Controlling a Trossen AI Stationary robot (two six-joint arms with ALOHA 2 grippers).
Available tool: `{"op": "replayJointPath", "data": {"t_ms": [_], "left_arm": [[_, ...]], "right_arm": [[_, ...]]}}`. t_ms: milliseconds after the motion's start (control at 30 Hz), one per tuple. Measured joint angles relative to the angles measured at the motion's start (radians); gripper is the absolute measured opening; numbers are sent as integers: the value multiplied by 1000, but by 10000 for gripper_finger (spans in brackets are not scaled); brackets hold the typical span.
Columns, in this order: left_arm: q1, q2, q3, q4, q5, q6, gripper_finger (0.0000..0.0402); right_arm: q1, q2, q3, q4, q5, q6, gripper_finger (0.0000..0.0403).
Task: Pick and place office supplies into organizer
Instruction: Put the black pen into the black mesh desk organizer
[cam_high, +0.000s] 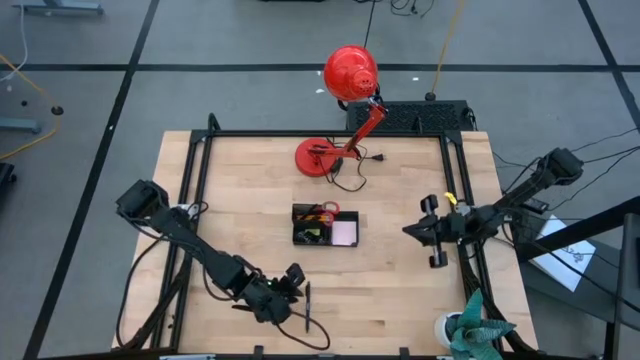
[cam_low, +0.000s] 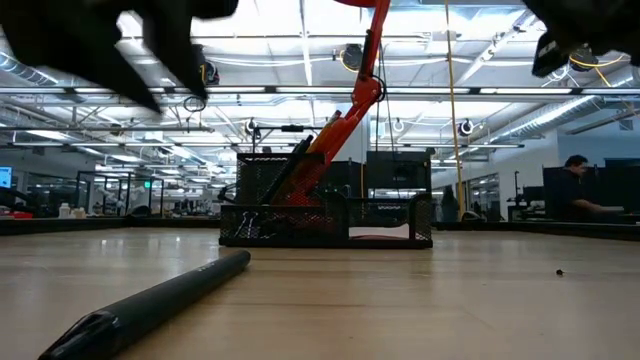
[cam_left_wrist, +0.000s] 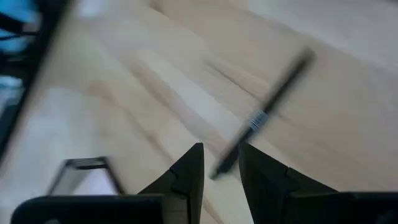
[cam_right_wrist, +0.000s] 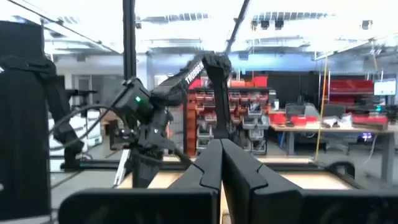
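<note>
A black pen lies flat on the wooden table near its front edge, and shows too in the low view. My left gripper hovers open above the pen's near end, which shows in the gap between the fingertips; in the low view the fingers stand well clear of it. The black organizer sits mid-table with red-handled scissors and a pink pad inside. My right gripper is shut, holds nothing, and is raised at the table's right side.
A red desk lamp stands behind the organizer, its base on the table's far side. A teal and white object sits at the front right corner. Black frame rails run along the table's edges.
</note>
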Motion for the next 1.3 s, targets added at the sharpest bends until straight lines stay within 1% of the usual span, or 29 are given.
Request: {"op": "replayJointPath", "data": {"t_ms": [67,167,233,400,467,567,633,733,800,900,1000,1100,1133,1200,1300], "left_arm": [[-2,38,0,-14,26,36,106],[-4,111,6,-30,27,49,106],[1,159,31,-36,21,53,106],[15,247,133,-34,-71,94,106],[16,269,179,-70,-90,140,106],[15,286,242,-180,-54,235,108],[17,288,270,-272,-18,262,112],[31,287,297,-332,46,324,120],[41,287,303,-358,42,377,129],[58,287,303,-348,23,439,150],[81,287,304,-336,23,423,182],[100,287,304,-361,30,430,218],[104,287,304,-373,38,445,229],[110,287,304,-401,87,485,244],[116,287,304,-423,164,543,254]], "right_arm": [[4,-32,-28,-7,5,16,0],[8,-53,-56,4,12,46,0],[8,-52,-57,-3,10,49,0],[8,-52,-59,-4,11,39,0],[8,-52,-59,-4,11,38,0],[8,-52,-59,-4,9,38,0],[8,-52,-60,-6,8,38,0],[8,-52,-60,-19,8,48,0],[8,-52,-61,-30,8,56,0],[8,-51,-61,-32,8,75,0],[8,-51,-61,-33,8,97,0],[8,-51,-61,-33,8,110,0],[8,-51,-61,-33,8,110,0],[8,-51,-61,-33,9,110,0],[8,-51,-61,-32,9,110,0]]}}
